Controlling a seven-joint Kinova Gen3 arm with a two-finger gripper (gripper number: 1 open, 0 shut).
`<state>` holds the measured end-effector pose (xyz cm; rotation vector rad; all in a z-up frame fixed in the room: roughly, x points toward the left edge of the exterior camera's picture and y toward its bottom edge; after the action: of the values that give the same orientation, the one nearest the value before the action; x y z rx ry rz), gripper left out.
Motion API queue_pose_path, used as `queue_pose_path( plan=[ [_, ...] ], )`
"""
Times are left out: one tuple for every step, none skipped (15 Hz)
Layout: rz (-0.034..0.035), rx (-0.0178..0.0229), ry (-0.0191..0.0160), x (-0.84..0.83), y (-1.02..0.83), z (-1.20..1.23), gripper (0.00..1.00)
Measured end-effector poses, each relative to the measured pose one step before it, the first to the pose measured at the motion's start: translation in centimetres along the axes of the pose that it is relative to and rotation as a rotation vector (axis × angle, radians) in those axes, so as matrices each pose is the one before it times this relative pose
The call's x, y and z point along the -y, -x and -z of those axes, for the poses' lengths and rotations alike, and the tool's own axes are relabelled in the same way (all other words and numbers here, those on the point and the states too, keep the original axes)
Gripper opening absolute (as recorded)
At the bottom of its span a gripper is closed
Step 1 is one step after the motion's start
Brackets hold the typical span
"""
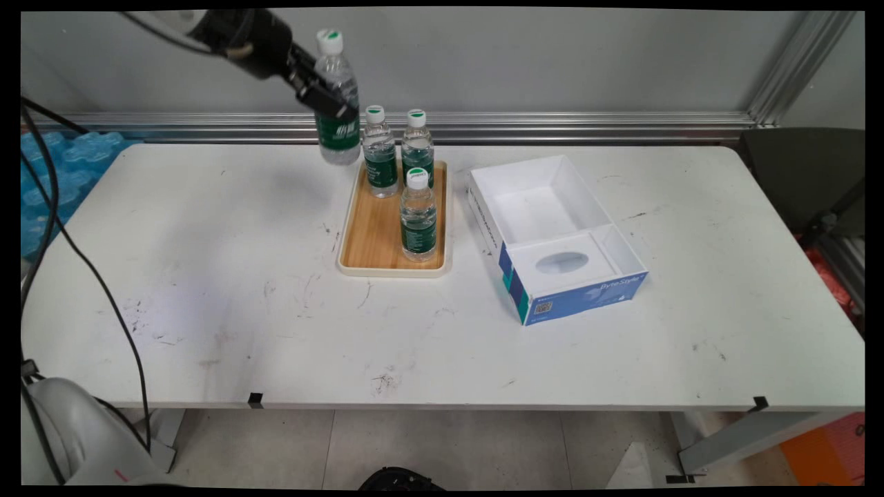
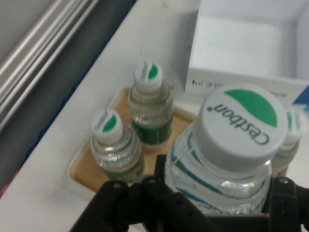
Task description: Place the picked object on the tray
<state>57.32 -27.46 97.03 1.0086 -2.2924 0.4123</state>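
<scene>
My gripper [image 1: 331, 103] is shut on a clear water bottle [image 1: 338, 110] with a green label and a white, green-marked cap. It holds the bottle upright in the air, above the table just left of the far end of a wooden tray [image 1: 369, 241]. In the hand view the held bottle [image 2: 227, 150] fills the lower right, clamped at its body by the gripper [image 2: 207, 203]. Three like bottles stand on the tray: two at the far end [image 1: 380, 153] [image 1: 418, 146] and one nearer the front right [image 1: 418, 215]. All three show in the hand view [image 2: 150, 104] [image 2: 114, 147].
An open white and blue cardboard box [image 1: 552, 235] lies right of the tray; its white wall shows in the hand view [image 2: 241, 48]. Blue shrink-wrapped bottle packs [image 1: 55, 179] sit beyond the table's left edge. A metal rail [image 1: 483, 128] runs along the wall behind.
</scene>
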Motion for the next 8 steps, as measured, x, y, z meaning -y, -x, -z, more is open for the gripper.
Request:
queue_pose_path(
  plan=[
    [-0.00409, 0.00281, 0.00212, 0.116, 0.57, -0.319, 0.0],
    [-0.00816, 0.00418, 0.00473, 0.177, 0.924, -0.634, 0.0],
    [-0.00724, 0.00355, 0.00508, 0.121, 0.707, -0.624, 0.0],
    [-0.00736, 0.00324, 0.00554, 0.112, 0.839, -0.769, 0.0],
    [-0.00697, 0.00185, 0.00623, 0.073, 0.727, -0.845, 0.0],
    [-0.00615, 0.00105, 0.00701, 0.032, 0.614, -0.891, 0.0],
    [-0.00518, -0.00022, 0.00641, 0.005, 0.447, -0.814, 0.0],
    [-0.00571, -0.00158, 0.00867, -0.025, 0.459, -0.936, 0.0]
  ],
)
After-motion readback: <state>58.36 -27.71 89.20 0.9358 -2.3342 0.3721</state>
